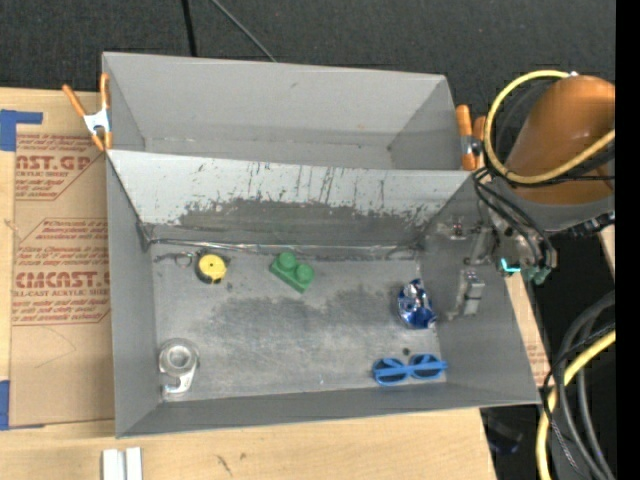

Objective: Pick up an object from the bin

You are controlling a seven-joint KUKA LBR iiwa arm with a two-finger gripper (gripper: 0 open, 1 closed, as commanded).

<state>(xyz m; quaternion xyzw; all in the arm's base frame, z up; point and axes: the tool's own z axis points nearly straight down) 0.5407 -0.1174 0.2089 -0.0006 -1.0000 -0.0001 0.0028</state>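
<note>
In the grey metal bin (280,108) we see a clear round cup (176,361), a small yellow disc (211,267), a green toy brick (292,270), then a crumpled blue-and-white object (415,305) above a flat blue plastic piece (410,369). The claw (470,293) hangs just right of the crumpled object; we cannot tell whether it is apart or together.

A small yellow disc (211,267) lies toward the left, with a green studded block (292,270) near it on its right, not touching. Well below the disc sits a clear, silvery cup-like piece (176,360). Far to the right lies a flat blue two-lobed piece (409,369)
</note>
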